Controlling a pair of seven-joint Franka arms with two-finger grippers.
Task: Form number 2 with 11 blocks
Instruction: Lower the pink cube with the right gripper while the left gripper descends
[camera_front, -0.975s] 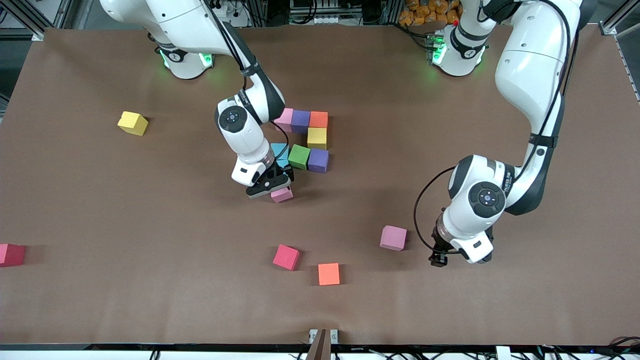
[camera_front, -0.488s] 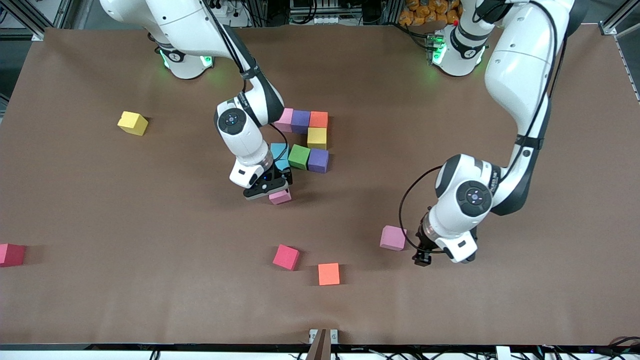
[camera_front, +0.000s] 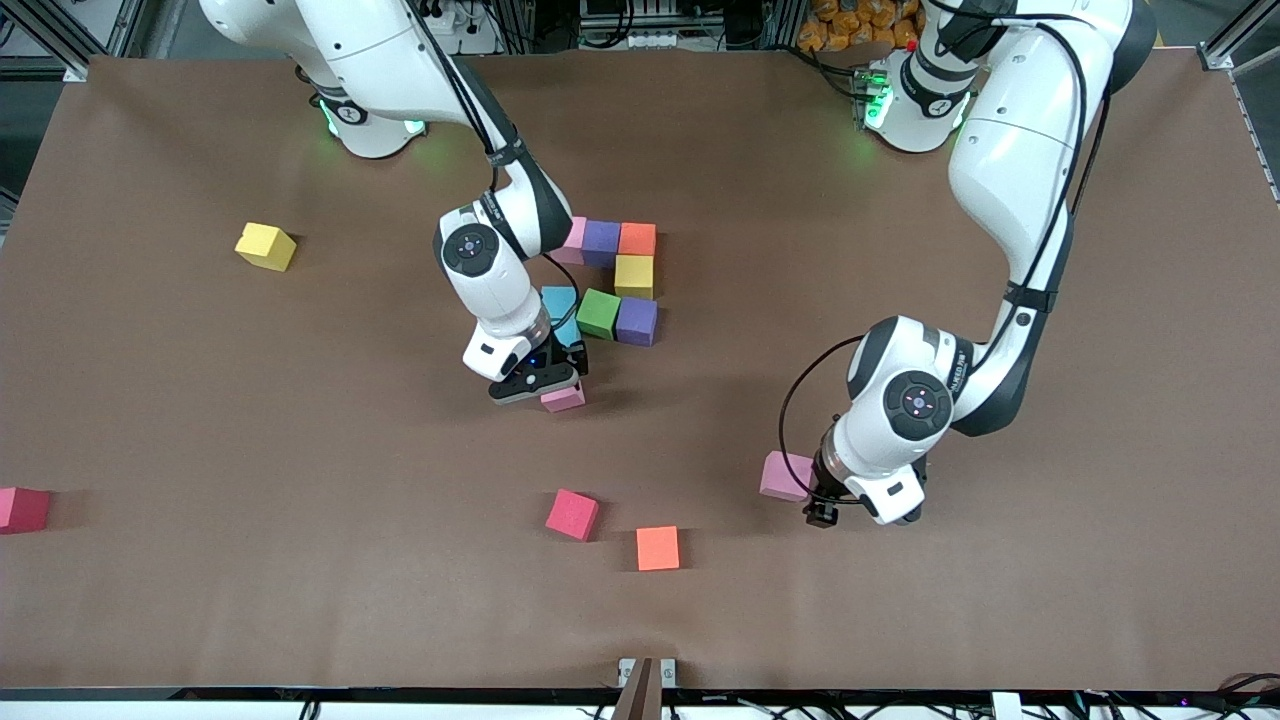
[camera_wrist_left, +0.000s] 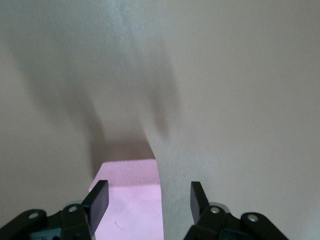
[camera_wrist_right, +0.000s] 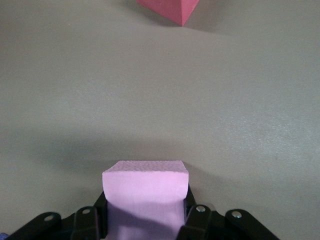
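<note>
1. While the right tool (camera_front: 548, 383) pinches a pink block (camera_front: 564, 399) with its jaws drawn narrow on the block's sides, it hangs low over the desk (camera_front: 300, 400) in the middle of the frame, just beside the blue block (camera_front: 556, 300).
2. Upper middle of the frame holds the part-built figure. A top row ends at the orange block (camera_front: 637, 239), the yellow block (camera_front: 633, 275) sits under it, and the purple block (camera_front: 637, 320), green block (camera_front: 598, 313) and blue block make the bar below.
3. The step in hand looks to be seating the pink block as the stroke that drops from the bar's blue end.
4. To do it well, square the block's faces to the blue one's and lower it straight. Let go only once it lies flat and flush, then lift straight up so nothing gets nudged.
5. The right wrist view shows the block centred and level in the grip. Whether it touches the desk I cannot tell.
6. In the lower part of the frame, toward the left arm's end, the left tool (camera_front: 820, 510) sits low. It is half-wide and empty, beside the loose pink block (camera_front: 783, 474).
7. One of its fingers (camera_wrist_left: 100, 200) stands over that block, not clear of it, so it should shift sideways to straddle the block before descending.
</note>
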